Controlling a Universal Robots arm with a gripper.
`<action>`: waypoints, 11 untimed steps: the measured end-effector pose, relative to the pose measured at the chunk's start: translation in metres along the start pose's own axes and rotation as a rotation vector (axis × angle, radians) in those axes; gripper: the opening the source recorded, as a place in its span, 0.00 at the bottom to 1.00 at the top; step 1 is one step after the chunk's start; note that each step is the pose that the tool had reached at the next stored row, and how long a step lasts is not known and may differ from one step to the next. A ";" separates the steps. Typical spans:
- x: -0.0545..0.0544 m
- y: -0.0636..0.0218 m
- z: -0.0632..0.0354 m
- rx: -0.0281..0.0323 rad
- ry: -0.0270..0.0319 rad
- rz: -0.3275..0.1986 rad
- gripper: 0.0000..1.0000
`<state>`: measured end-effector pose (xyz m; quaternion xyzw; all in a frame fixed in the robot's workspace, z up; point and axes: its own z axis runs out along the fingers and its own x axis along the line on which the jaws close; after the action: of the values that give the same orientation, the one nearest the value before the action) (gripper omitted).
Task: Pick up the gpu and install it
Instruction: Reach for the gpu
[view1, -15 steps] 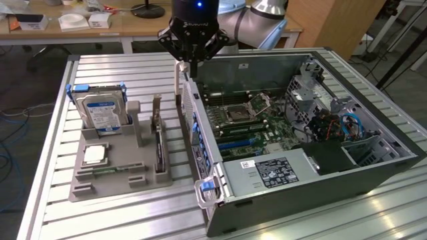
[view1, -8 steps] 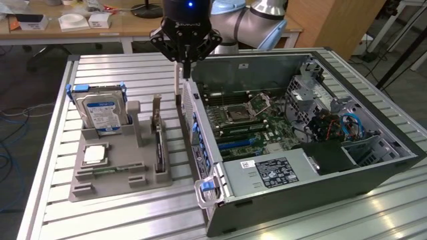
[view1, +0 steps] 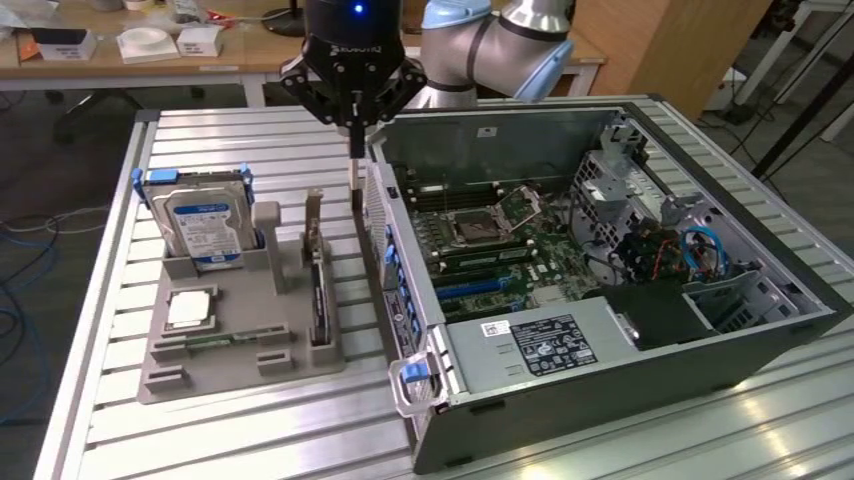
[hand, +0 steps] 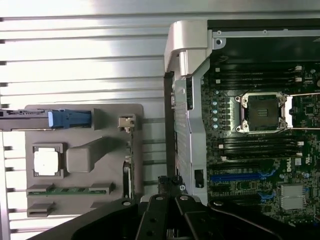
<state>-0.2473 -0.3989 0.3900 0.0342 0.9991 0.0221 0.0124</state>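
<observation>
The gpu (view1: 318, 270) stands on edge in a slot of the grey holder (view1: 227, 365), its silver bracket end uppermost. In the wrist view the gpu (hand: 128, 167) is a thin edge-on strip along the side of the holder (hand: 82, 112). My gripper (view1: 356, 190) hangs fingers-down over the gap between the holder and the open computer case (view1: 400, 250), a little to the exterior view's right of the card and above it. My gripper (hand: 169, 182) is shut, and I see nothing between its fingers. The motherboard (view1: 521, 250) lies exposed in the case, with blue expansion slots (hand: 235, 176).
The holder also carries a silver hard drive (view1: 200, 225) with blue clips, a CPU (view1: 190, 308) and a RAM stick (view1: 220, 340). All of it stands on a slatted aluminium table (view1: 107, 420). A power supply (view1: 534, 345) and drive cages (view1: 627, 190) fill part of the case.
</observation>
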 end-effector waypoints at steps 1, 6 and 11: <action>0.002 -0.0001 0.0000 -0.0001 0.0000 0.000 0.11; 0.012 -0.0008 -0.0001 -0.0001 0.0000 -0.001 0.11; 0.023 -0.0016 -0.0002 0.0000 0.0001 -0.002 0.11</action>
<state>-0.2703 -0.3989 0.3895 0.0333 0.9991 0.0221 0.0124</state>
